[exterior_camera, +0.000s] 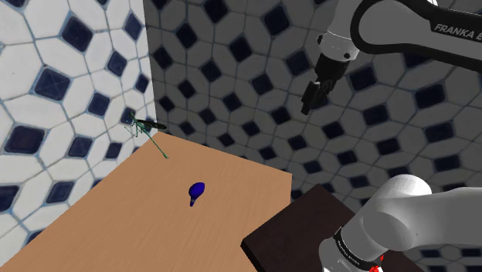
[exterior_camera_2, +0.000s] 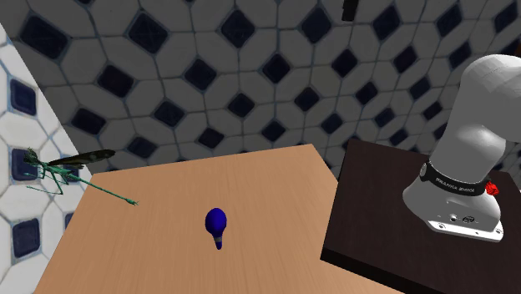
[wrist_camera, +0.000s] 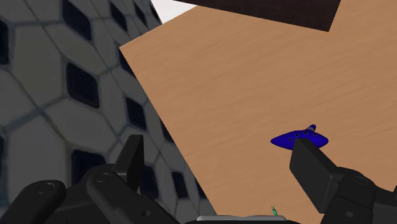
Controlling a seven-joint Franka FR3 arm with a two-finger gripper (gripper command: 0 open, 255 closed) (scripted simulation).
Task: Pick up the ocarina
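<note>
a: why does the gripper point(wrist_camera: 222, 167) hang so high?
b: it holds nothing; its jaws stand apart, ready to come down. the blue ocarina point(wrist_camera: 298, 138) lies loose near the middle of the wooden table point(exterior_camera: 116, 209), far below it, untouched.
a: and the green insect point(exterior_camera: 147, 127) by the tiled wall point(exterior_camera: 62, 62)?
b: perhaps a mantis, it is too thin to tell. it sits well apart, so i judge it no obstacle.

Ocarina point(wrist_camera: 294, 137) partly hidden behind one finger point(wrist_camera: 316, 172), end effector point(exterior_camera_2: 350, 9) cut off at second exterior view's top
</note>
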